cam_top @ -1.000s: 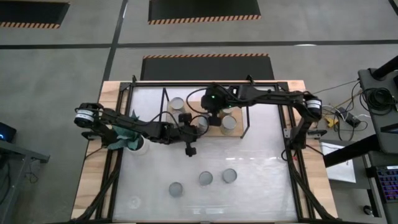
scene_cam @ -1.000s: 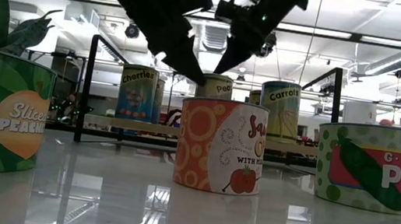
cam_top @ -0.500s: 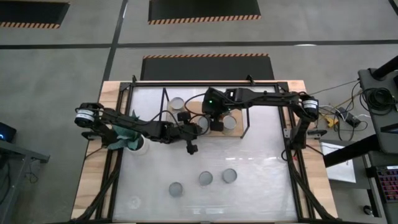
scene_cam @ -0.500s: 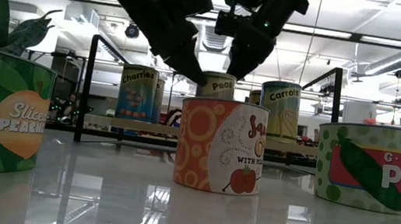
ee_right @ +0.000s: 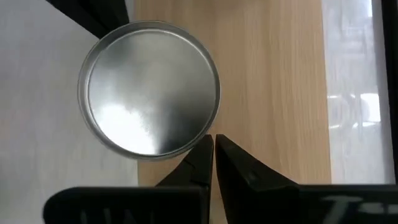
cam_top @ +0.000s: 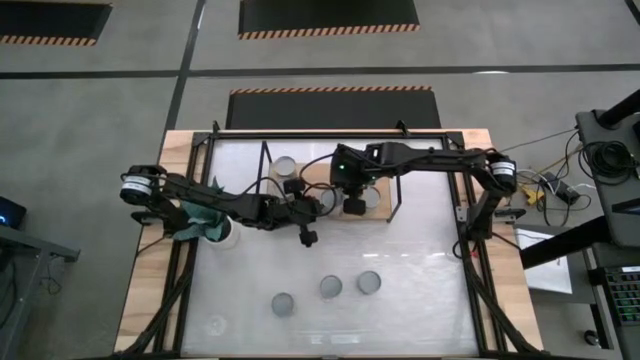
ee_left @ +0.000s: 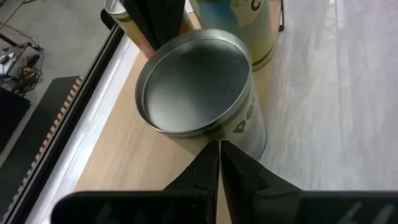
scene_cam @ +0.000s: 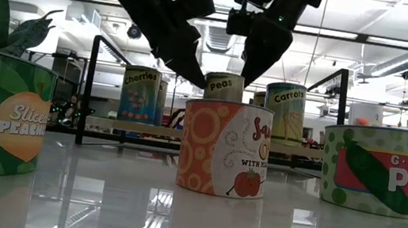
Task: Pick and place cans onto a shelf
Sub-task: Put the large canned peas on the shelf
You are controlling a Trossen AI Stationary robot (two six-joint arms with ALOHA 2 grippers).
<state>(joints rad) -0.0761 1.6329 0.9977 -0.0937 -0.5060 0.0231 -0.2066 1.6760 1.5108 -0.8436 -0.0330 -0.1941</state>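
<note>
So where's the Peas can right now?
In the low view the Peas can stands on the shelf at the back, between the Cherries can and the Carrots can, behind the orange sauce can.

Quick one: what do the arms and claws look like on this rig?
Both arms are black, slim and jointed, with a white-banded joint by each base. Loose black cables run along them. The right arm's wrist shows a green light. The left claw and right claw have tapered black fingers.

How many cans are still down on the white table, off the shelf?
3, in a row along the table's near half: one can on the left, one in the middle, one on the right. The arms above the shelf may hide others.
</note>
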